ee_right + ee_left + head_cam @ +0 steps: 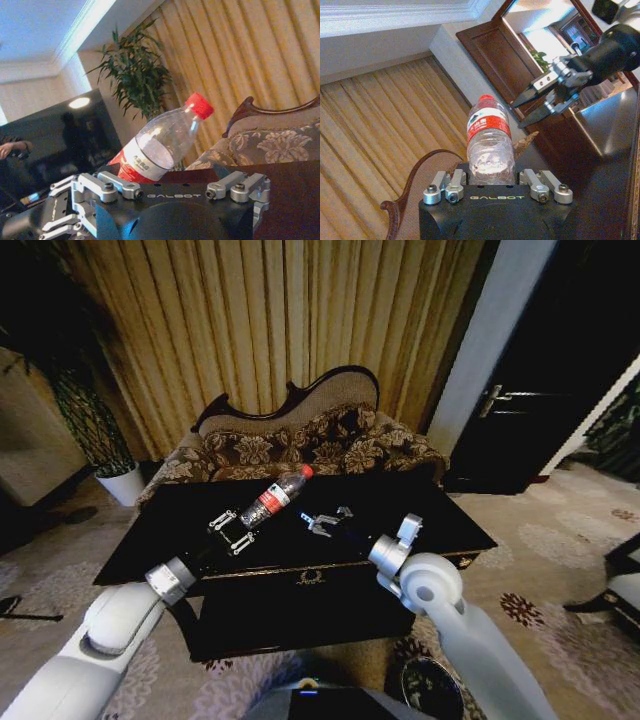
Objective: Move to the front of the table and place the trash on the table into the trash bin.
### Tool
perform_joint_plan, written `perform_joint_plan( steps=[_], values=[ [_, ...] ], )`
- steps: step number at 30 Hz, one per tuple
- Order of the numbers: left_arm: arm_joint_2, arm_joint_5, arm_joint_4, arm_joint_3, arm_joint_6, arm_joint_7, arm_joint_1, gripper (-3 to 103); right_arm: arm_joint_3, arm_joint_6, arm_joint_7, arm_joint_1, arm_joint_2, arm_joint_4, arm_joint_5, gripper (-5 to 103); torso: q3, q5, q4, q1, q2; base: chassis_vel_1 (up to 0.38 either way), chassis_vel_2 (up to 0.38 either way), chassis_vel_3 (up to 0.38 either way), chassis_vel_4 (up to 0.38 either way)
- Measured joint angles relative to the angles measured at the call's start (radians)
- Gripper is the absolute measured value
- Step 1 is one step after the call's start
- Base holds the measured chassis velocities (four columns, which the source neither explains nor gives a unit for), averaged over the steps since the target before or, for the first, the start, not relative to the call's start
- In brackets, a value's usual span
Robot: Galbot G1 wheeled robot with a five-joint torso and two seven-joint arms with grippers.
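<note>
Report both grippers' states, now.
Left gripper: partly closed, gripping the bottle at its base.
Right gripper: open, empty, over the table.

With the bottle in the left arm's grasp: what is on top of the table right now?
A clear bottle with a red cap is held above the table. The left gripper grips its base, the right gripper open nearby. The arms cover part of the top.
</note>
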Motion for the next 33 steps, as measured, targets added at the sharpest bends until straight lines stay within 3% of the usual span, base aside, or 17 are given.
perform_joint_plan(
  steps=[14,32,33],
  values=[
    [0.005,-0.002,-0.006,-0.016,0.003,-0.002,0.015,41,-0.192,0.023,-0.001,0.192,0.007,-0.123,0.059,100,0.0,-0.0001,0.0001,0.0,0.0,0.0,0.0,0.0,0.0],
    [0.006,0.004,-0.017,-0.013,-0.002,0.011,0.034,41,-0.243,0.019,-0.001,0.257,0.029,-0.172,0.127,102,0.0,-0.0001,0.0001,0.0,0.0,0.0,0.0,0.0,0.0],
    [0.005,0.004,-0.017,-0.015,-0.002,0.01,0.036,41,-0.243,0.021,-0.001,0.256,0.03,-0.172,0.127,98,0.0,-0.0001,0.0,0.0,0.0,0.0,0.0,0.0,0.0]
  ],
)
